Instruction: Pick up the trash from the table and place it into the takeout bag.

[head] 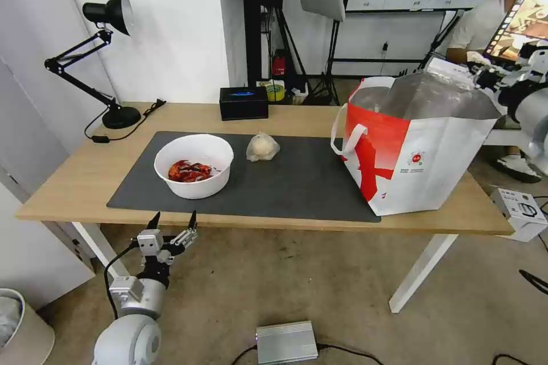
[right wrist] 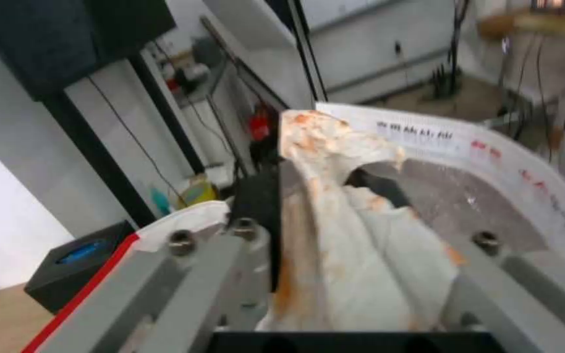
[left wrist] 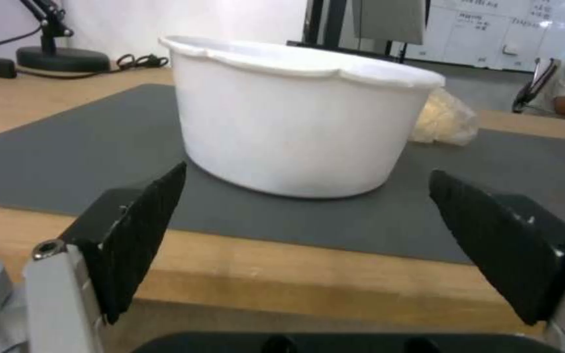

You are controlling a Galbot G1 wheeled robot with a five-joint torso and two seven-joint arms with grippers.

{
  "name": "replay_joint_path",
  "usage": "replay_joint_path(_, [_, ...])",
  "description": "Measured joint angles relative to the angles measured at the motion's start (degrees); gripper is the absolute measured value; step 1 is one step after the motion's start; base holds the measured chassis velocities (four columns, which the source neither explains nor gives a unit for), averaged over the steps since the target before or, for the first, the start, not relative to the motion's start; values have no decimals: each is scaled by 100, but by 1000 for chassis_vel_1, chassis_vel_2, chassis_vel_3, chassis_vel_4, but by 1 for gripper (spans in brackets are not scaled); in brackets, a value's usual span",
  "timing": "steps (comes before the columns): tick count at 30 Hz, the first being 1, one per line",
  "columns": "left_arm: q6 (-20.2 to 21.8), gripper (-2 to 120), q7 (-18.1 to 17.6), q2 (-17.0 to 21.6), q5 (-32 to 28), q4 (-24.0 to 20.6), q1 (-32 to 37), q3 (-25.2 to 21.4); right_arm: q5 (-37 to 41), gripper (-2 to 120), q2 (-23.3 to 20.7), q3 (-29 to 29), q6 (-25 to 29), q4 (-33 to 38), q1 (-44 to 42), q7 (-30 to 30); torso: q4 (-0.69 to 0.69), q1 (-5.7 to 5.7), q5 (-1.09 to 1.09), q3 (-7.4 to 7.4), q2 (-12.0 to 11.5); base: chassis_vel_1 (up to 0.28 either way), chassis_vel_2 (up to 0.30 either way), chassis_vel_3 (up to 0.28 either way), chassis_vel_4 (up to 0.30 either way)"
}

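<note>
Light-wood table (head: 74, 182), white legs. Directly on it: dark grey mat (head: 285, 182) centre, black desk lamp (head: 117, 114) far left, black tissue box (head: 244, 102) far centre, takeout bag (head: 422, 148) right, partly on the mat.

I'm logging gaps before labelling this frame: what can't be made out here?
- Inside of the white and red insulated takeout bag: head view, hidden by its own walls.
- Right gripper: right wrist view, fingers wrapped by the orange-stained crumpled white tissue.
- Red shells in the round white bowl: left wrist view, behind its wall.
</note>
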Motion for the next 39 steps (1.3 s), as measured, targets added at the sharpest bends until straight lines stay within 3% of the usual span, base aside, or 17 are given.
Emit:
replay_joint_path(6, [44, 100, -7, 13, 0, -24, -22, 30, 703, 34, 8, -599, -317, -427, 650, 530, 0, 0, 0, 0, 0, 0, 0, 0, 0])
replay_joint_path(12, [55, 100, -7, -6, -2, -37, -1, 23, 925, 55, 151, -939, -486, -599, 934, 772, 1, 0, -1, 0, 0, 0, 0, 0, 0])
replay_joint_path(19, [55, 100, -10, -6, -29, -37, 14, -23, 909, 80, 249, -917, -420, -554, 870, 723, 1, 0, 0, 0, 0, 0, 0, 0, 0])
replay_joint_path(22, [52, 100, -11, -9, -30, -31, 15, -22, 552, 90, 270, -834, -138, -444, 706, 299, 0, 0, 0, 0, 0, 0, 0, 0, 0])
replay_joint_path(24, [48, 100, -11, -18, -31, -23, 13, -13, -137, 98, 278, -782, 397, -318, 465, -344, 0, 0, -1, 0, 0, 0, 0, 0, 0])
replay_joint_path(26, [47, 100, -11, -19, -31, -21, 12, -9, -241, 99, 278, -773, 499, -291, 415, -453, 1, 0, -1, 0, 0, 0, 0, 0, 0])
replay_joint_path(28, [41, 100, -12, -17, -30, -9, 3, -10, -878, 100, 257, -725, 1176, -97, 62, -1210, 0, 0, -1, -1, 0, 0, 0, 0, 0])
replay_joint_path(29, [41, 100, -12, -17, -30, -9, 3, -10, -878, 100, 257, -725, 1176, -97, 62, -1210, 0, 0, -1, -1, 0, 0, 0, 0, 0])
replay_joint_path(32, [34, 100, -13, -9, -41, 0, 2, -45, -1699, 100, 250, -656, 1851, 104, -433, -2072, 0, 0, 0, 0, 1, 0, 0, 0, 0])
replay_joint_path(33, [34, 100, -13, -9, -41, 0, 2, -45, -1699, 100, 250, -656, 1851, 104, -433, -2072, 0, 0, 0, 0, 1, 0, 0, 0, 0])
replay_joint_path(36, [22, 100, -13, -8, -54, 0, 20, -72, -2398, 100, 285, -621, 2575, 227, -917, -2954, 0, 0, 0, -1, 0, 0, 0, 0, 0])
replay_joint_path(39, [19, 100, -14, -7, -58, -4, 30, -86, -2886, 100, 315, -617, 3026, 310, -1249, -3454, 0, 0, -1, -1, 1, 0, 0, 0, 0])
